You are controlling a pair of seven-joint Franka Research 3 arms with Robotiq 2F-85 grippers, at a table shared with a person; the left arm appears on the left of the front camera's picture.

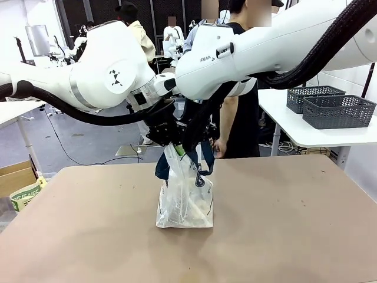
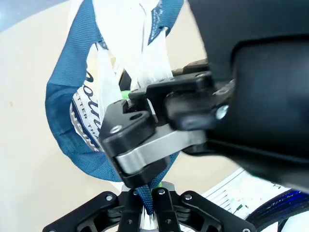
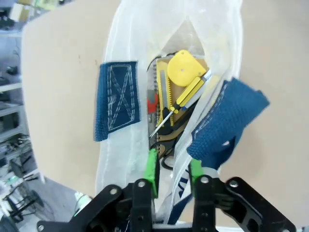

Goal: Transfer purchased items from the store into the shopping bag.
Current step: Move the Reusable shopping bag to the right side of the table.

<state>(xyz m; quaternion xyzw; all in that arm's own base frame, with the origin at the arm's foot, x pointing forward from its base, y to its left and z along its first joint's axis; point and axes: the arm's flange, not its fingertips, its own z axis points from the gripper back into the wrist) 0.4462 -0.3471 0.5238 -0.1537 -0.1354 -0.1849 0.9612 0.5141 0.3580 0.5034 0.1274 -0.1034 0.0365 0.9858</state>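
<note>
The shopping bag (image 1: 184,197), translucent white with navy straps, stands upright at the table's middle. My left gripper (image 1: 169,143) hangs over its mouth, shut on a navy strap (image 2: 145,193). My right gripper (image 1: 193,148) is right beside it at the bag's top. In the right wrist view its green pads (image 3: 152,169) stand apart, with the bag's thin plastic rim (image 3: 176,164) loose between them. Below, inside the open bag (image 3: 120,58), lie purchased items (image 3: 181,79) such as a yellow tape measure and black scissors. The store, a dark grey lattice basket (image 1: 339,111), sits on a white side table at the back right.
A second lattice basket (image 1: 312,96) stands behind the first. A person in dark clothes (image 1: 238,118) stands at the far edge, one hand (image 1: 219,147) near the bag. A cardboard box (image 1: 16,177) sits off the table's left. The brown tabletop (image 1: 294,224) spreads around the bag.
</note>
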